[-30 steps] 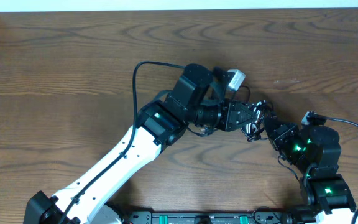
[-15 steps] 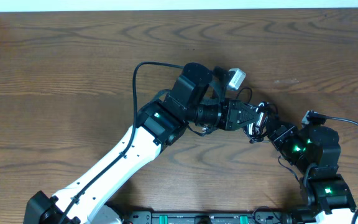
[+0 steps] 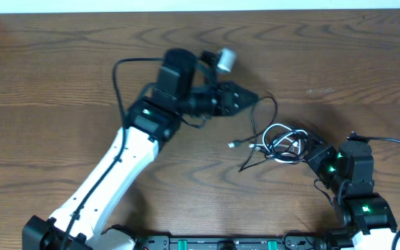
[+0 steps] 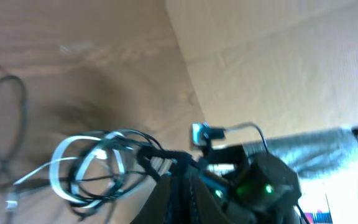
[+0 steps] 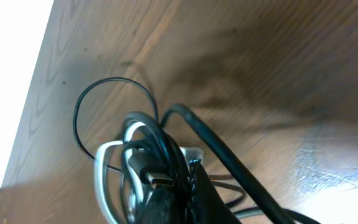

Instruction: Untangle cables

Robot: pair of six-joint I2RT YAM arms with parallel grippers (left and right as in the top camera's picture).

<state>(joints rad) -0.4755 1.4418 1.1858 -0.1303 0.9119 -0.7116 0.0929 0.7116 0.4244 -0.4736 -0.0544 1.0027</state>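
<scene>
Anchoring cables above table, right of centre, with right gripper, clamped on bundle next to plug. Nothing in left gripper, closed tight, up-left and well apart from knot. Probably gripping at 1 point to work strand out of loops. Watching white cord for snagging there.

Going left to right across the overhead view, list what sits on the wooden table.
White-and-black left arm → black left pincer → looped tangle of thin black and white cables → black right pincer, at the tangle's right edge → black right arm with green lights.
</scene>
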